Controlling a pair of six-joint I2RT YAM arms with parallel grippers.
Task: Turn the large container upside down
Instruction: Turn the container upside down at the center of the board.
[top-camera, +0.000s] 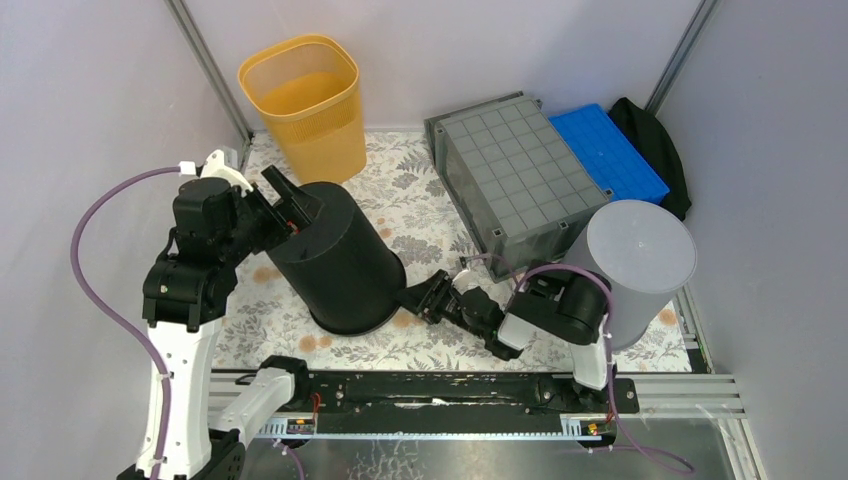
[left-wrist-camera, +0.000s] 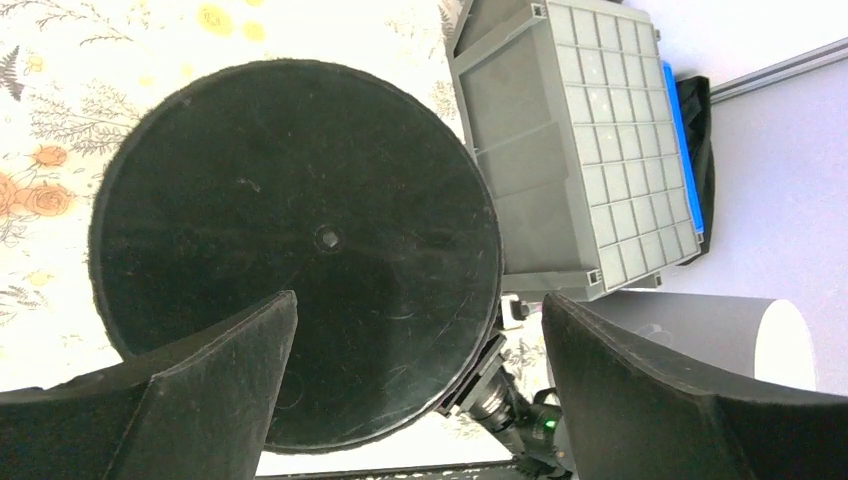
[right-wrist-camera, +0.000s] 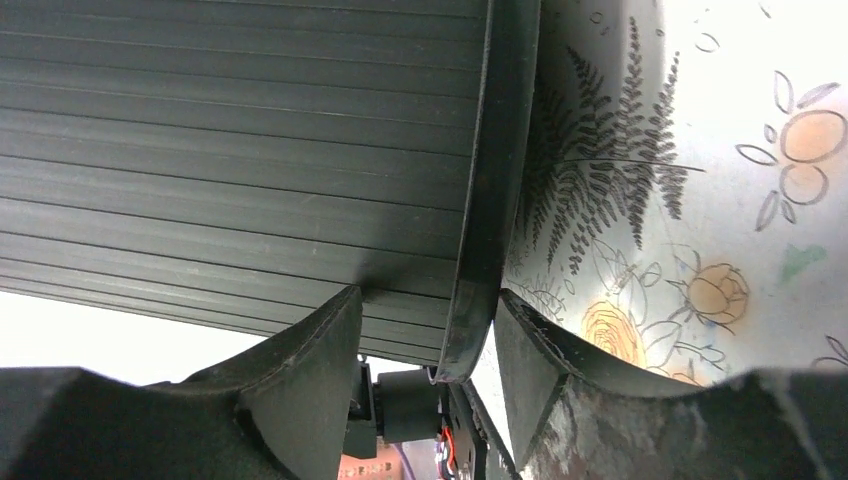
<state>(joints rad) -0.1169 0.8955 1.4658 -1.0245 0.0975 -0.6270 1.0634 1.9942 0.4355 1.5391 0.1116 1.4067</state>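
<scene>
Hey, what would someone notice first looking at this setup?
A big black round bin sits bottom-up on the left part of the flowered table, with the open left gripper over its base and the right gripper straddling its rim. Behind it to the right a dark-grey crate shows its gridded underside, and a yellow mesh basket stands upright at the back left.

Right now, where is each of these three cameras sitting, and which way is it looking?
Top: fixed above and behind the robot, looking down; shows the left hand and right hand at the black bin.
Left wrist: on the left arm, facing the bin's round base; its two fingers frame the bottom.
Right wrist: low on the right arm, facing the bin's rim and the flowered cloth; its fingers straddle that rim.
Shared: all three see the black bin.
</scene>
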